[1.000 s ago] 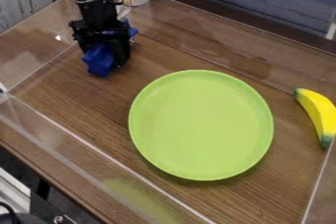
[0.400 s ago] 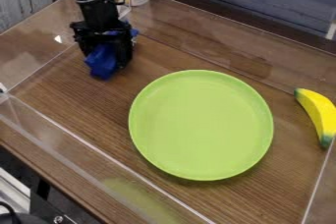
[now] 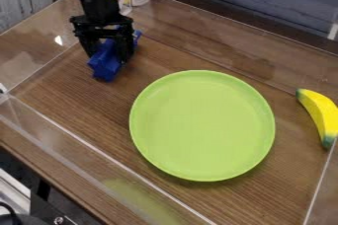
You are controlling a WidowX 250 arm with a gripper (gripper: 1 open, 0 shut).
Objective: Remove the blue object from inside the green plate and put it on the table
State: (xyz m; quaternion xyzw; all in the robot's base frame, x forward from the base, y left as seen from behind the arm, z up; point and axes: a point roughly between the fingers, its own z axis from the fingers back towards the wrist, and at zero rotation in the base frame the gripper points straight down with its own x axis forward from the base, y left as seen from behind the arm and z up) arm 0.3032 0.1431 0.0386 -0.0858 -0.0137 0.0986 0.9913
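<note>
The table [image 3: 79, 101] bore the green plate [image 3: 203, 125]; at its ten o'clock, off it, lay the blue object [image 3: 106, 63], the gripper [image 3: 109, 46] over it, jaws unreadable. Placing seemed in hand; release and retreat came next.

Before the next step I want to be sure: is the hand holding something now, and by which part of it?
Cannot be told: the hand is over the blue object, but its dark fingers hide any grip.

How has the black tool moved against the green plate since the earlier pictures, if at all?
Yes, slightly: the tool now sits a little further right in the picture, closer to the green plate.
</note>
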